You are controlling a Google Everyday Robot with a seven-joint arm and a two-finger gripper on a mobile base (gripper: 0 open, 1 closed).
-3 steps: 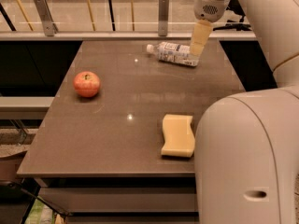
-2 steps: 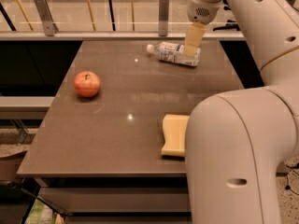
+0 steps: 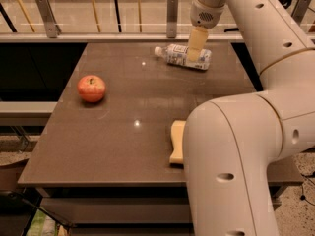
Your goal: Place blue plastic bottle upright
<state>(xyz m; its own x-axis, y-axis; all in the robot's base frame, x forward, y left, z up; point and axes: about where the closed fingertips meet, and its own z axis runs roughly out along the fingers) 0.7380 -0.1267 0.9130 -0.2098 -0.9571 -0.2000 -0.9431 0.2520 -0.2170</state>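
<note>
moved since the earlier frames: gripper (image 3: 195, 47) has shifted left along the blue plastic bottle (image 3: 173, 55), from its base end toward its middle; the arm's foreground bulk (image 3: 231, 176) has swung left and now hides more of the sponge. bottle, apple and sponge lie unchanged.

- item 1, nearest: robot arm, large white link filling the lower right, overhanging the table's (image 3: 118, 151) front right corner.
- item 2: sponge (image 3: 176, 140), yellow, flat, close to the front edge, its right part hidden behind the arm.
- item 3: bare brown tabletop between sponge, apple and bottle; the widest open stretch is the centre and front left.
- item 4: apple (image 3: 91, 88), red, upright, near the left edge, well apart from the bottle.
- item 5: blue plastic bottle, lying on its side near the far edge, right of centre, white cap pointing left.
- item 6: gripper, pointing down from above, over the bottle's middle; it is not gripping.
- item 7, farthest: railing (image 3: 172, 14) just beyond the far edge.
</note>
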